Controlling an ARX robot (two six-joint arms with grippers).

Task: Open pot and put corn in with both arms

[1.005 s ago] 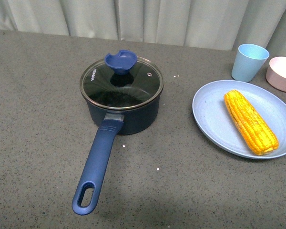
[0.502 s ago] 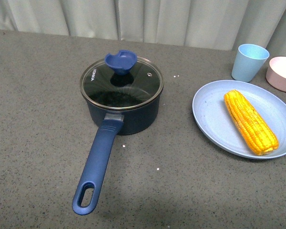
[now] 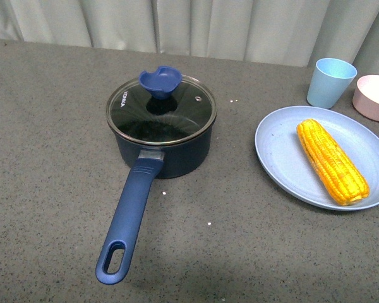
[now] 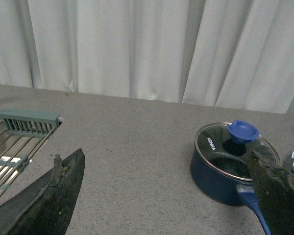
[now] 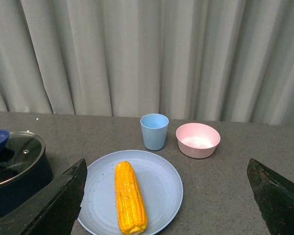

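Nothing on the table (image 3: pixel 50 158) has shifted over the last second. In the front view the pot (image 3: pixel 164 151) sits where it sat, left of centre, its long handle running toward the near edge, with the glass lid (image 3: pixel 177 117) seated on its rim and the blue knob (image 3: pixel 160 80) untouched. The corn (image 3: pixel 331 161) lies as before on the blue plate (image 3: pixel 281 158) to the right, with a blue cup (image 3: pixel 331 82) and a pink bowl (image 3: pixel 374 96) beyond it on the far side. Neither of my arms shows in that view, so I take it the work has not begun. My left gripper (image 4: pixel 162 166) is spread wide with nothing between its fingers (image 4: pixel 63 196), well apart from the pot; a wire rack (image 4: pixel 14 142) lies further left. My right gripper (image 5: pixel 166 169) is likewise splayed and empty, facing the plate from the near side. I judge the first step falls to my left: take the knob and lift the lid, since the corn cannot go in until the pot is uncovered.
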